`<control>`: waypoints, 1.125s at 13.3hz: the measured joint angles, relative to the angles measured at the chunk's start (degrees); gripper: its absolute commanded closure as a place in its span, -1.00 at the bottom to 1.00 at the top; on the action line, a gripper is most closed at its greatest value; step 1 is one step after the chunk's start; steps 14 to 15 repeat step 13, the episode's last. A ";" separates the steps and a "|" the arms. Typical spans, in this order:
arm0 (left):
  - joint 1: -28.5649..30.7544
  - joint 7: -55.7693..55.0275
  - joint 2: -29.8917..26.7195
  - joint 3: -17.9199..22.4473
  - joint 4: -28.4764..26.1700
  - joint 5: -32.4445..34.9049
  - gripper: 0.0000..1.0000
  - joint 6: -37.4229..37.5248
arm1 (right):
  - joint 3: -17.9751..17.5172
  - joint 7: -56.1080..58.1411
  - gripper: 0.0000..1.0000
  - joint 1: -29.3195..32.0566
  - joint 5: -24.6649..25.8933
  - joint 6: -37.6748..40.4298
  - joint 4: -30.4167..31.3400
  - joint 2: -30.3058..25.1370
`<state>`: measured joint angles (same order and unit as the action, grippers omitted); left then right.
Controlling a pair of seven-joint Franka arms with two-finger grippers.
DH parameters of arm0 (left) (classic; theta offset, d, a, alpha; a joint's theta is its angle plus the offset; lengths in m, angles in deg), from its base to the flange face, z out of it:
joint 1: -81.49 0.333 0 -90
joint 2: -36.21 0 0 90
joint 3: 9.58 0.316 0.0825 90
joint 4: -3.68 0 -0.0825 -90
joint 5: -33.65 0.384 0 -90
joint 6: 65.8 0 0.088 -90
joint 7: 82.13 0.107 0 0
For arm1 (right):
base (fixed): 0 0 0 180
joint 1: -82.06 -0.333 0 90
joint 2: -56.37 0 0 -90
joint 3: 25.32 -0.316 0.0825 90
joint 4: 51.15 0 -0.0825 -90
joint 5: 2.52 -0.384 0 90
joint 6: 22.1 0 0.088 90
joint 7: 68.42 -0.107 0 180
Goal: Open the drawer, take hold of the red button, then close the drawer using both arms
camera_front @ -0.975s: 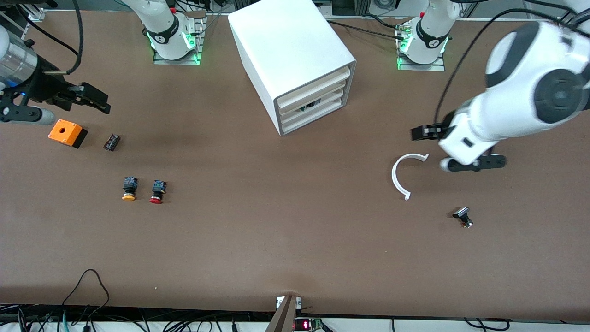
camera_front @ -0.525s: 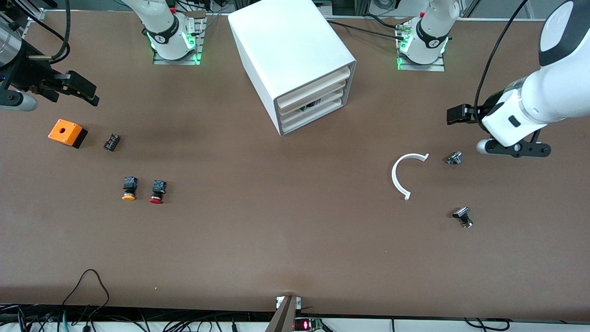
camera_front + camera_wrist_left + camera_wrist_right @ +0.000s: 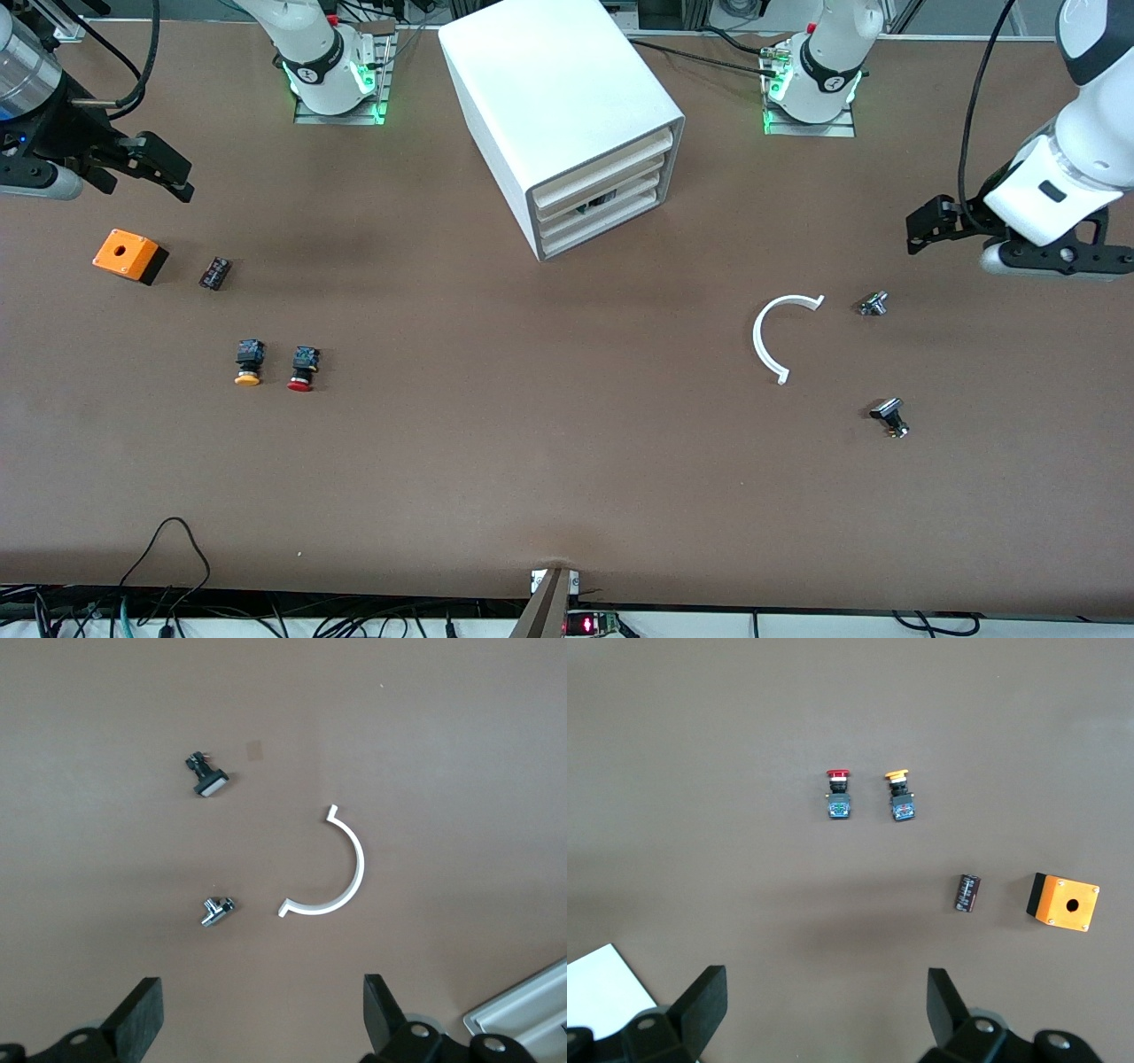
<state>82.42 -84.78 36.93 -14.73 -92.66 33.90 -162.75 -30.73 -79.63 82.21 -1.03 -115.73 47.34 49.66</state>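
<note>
My right gripper (image 3: 173, 177) hangs open and empty over the table at the right arm's end; the red-capped button (image 3: 302, 369) lies on its side, black-and-blue body, just beside the yellow-capped button (image 3: 249, 363). The drawer unit (image 3: 567, 115) looks shut, so I'd say closing is done. My left gripper (image 3: 926, 229) hangs open near the white arc (image 3: 769, 337).

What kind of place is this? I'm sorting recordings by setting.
Probably a robotics lab bench: two white jointed arms bolted to a brown tabletop, loose cables along its edge, and small parts laid out, such as a red-capped push button and an orange box with a hole.
</note>
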 measured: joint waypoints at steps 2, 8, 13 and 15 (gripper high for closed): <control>-0.42 -0.58 -2.48 1.26 -1.77 -0.40 -0.98 -0.52 | 0.00 0.00 -0.99 0.09 0.08 -0.03 0.10 0.00; -1.04 -1.18 -4.99 1.93 -3.40 -0.39 -0.98 3.81 | 0.52 0.45 -0.99 0.51 0.08 -0.03 0.14 0.00; -1.59 -1.18 -4.99 1.88 -2.72 -0.39 -0.98 4.29 | 0.55 2.10 -0.99 0.52 0.08 -0.14 0.05 0.06; -1.59 -1.18 -4.99 1.88 -2.72 -0.39 -0.98 4.29 | 0.55 2.10 -0.99 0.52 0.08 -0.14 0.05 0.06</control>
